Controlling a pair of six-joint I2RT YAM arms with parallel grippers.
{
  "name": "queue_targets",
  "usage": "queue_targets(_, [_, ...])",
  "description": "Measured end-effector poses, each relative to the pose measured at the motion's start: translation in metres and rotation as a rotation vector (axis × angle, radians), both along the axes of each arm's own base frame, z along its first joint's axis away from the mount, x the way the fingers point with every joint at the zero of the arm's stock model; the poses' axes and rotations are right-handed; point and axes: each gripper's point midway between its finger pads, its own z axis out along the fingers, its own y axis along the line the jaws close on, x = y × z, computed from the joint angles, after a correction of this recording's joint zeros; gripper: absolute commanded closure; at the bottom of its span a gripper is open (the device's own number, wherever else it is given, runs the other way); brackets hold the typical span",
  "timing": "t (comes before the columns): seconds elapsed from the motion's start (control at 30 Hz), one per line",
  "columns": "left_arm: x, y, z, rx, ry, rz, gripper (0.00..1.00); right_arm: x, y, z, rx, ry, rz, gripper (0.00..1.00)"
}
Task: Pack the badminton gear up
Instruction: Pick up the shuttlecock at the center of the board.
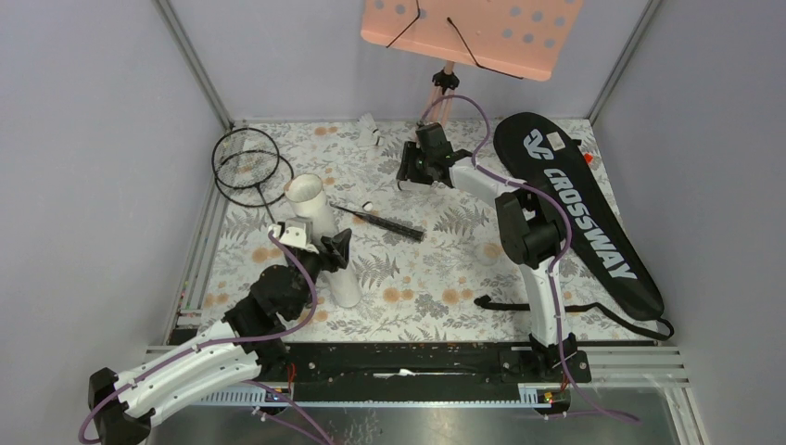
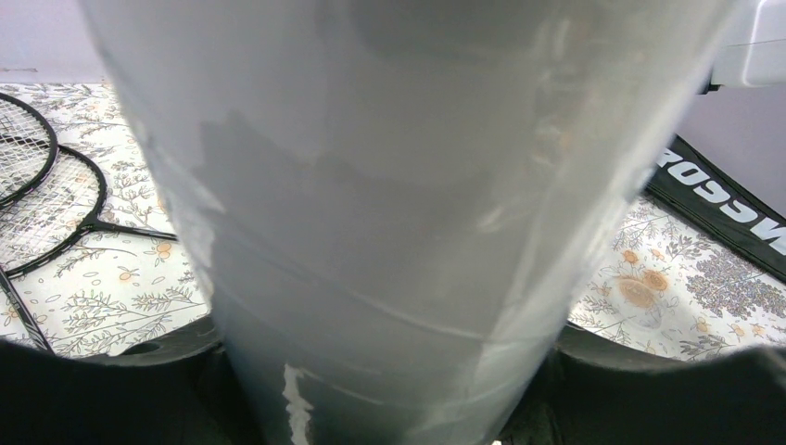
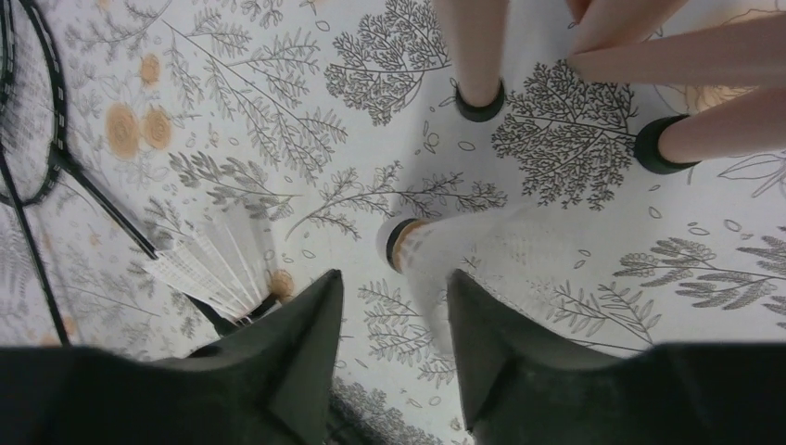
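Long white plastic tube [image 2: 399, 222] fills the left wrist view. It's pinched below its middle by the left jaws, open mouth up, leaning toward the back-left.

Step in hand, I'd say, is getting the white feather shuttlecock [image 3: 463, 243] into it. It lies on its side on the floral tabletop [image 3: 306, 111], cork end just ahead of the right jaws, which are spread w/ nothing btwn them.

To do it well: come down till the cork sits btwn the tips, and nip the cork, not the feathers, which would prob. crush. Then lift clear of the pink stand legs [image 3: 477, 56] just behind. The 2nd shuttlecock [image 3: 218, 269] lies just to the left, so don't sweep it.

Pose: left arm [image 1: 269, 297] reaches fwd, wrist bent, holding the tube near mid-tabletop. The right arm [image 1: 528, 232] is folded at the elbow, forearm stretched to the back, wrist pointing down.

Two thin black rackets [image 1: 246, 167] lie back-left and the black CROSSWAY bag [image 1: 579, 209] lies at right, both apart from the jaws.
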Motion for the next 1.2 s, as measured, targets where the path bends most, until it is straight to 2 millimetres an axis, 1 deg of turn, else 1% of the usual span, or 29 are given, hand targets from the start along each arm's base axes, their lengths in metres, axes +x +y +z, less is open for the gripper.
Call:
queue_targets(0.03, [0.000,0.000,0.000,0.000,0.000,0.000,0.42,-0.001,0.001,0.000,0.006,0.005,-0.001,0.78])
queue_targets(0.07, [0.000,0.000,0.000,0.000,0.000,0.000,0.42,-0.001,0.001,0.000,0.003,0.002,0.006,0.89])
queue_targets(0.1, [0.000,0.000,0.000,0.000,0.000,0.000,0.42,-0.001,0.001,0.000,0.004,0.003,0.004,0.96])
queue_targets(0.13, [0.000,0.000,0.000,0.000,0.000,0.000,0.42,-0.001,0.000,0.000,0.001,0.002,0.005,1.00])
queue_targets(0.37, [0.000,0.000,0.000,-0.001,-0.001,-0.001,0.43,-0.001,-0.008,-0.004,-0.048,-0.009,0.002,1.00])
queue_targets(0.57, [-0.001,0.000,0.001,-0.001,-0.002,-0.005,0.44,-0.001,-0.017,0.001,-0.099,-0.029,0.006,1.00])
queue_targets(0.9, [-0.005,0.002,0.002,-0.008,-0.007,-0.018,0.44,-0.004,-0.022,0.002,-0.132,-0.032,0.018,1.00])
queue_targets(1.0, [-0.006,0.002,0.002,-0.009,-0.008,-0.022,0.44,-0.007,-0.025,0.009,-0.144,-0.041,0.032,1.00])
queue_targets(1.07, [-0.006,0.002,0.002,-0.007,-0.010,-0.026,0.44,-0.010,-0.028,0.018,-0.154,-0.054,0.039,1.00])
queue_targets(1.13, [-0.007,0.000,0.002,-0.004,-0.013,-0.035,0.44,-0.013,-0.031,0.032,-0.156,-0.077,0.046,1.00])
queue_targets(1.2, [-0.007,-0.002,0.002,0.005,-0.015,-0.049,0.44,-0.016,-0.033,0.052,-0.152,-0.112,0.055,1.00])
